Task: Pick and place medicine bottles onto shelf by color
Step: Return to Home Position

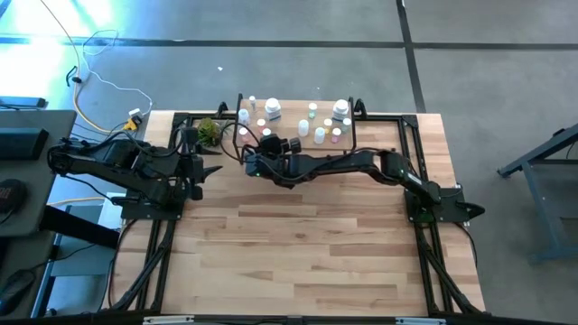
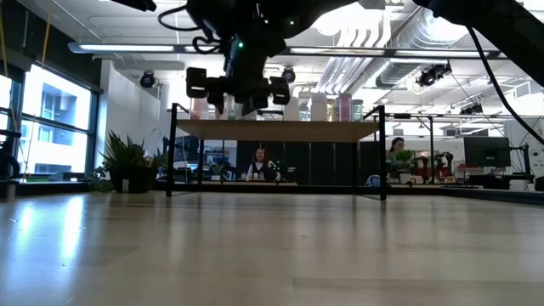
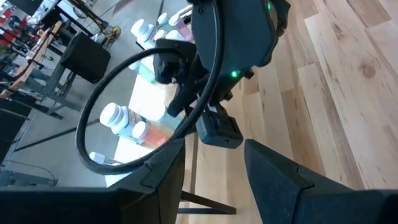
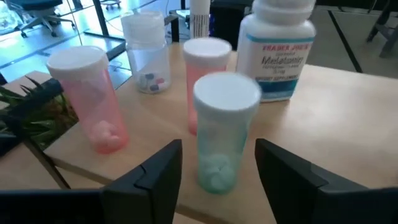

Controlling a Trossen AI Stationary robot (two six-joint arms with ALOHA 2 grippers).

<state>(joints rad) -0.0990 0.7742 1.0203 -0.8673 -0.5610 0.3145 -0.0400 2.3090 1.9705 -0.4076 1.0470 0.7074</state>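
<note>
The shelf (image 1: 291,135) stands at the table's far edge and carries several medicine bottles. My right gripper (image 4: 219,149) reaches over the shelf's left part (image 1: 257,150), open. Its fingers stand on either side of a green bottle with a white cap (image 4: 224,130), which stands upright on its base on the shelf board (image 4: 336,106). Behind it stand two pink bottles (image 4: 90,99) (image 4: 202,65), a clear bottle (image 4: 146,53) and a white jar (image 4: 277,46). My left gripper (image 3: 214,146) waits over the table's left side (image 1: 209,171), open and with nothing between its fingers.
A small green potted plant (image 1: 208,131) sits just left of the shelf, close to my right gripper. More white, pink and green bottles (image 1: 325,122) stand on the shelf's right part. The wooden tabletop (image 1: 298,253) spreads out in front of both arms.
</note>
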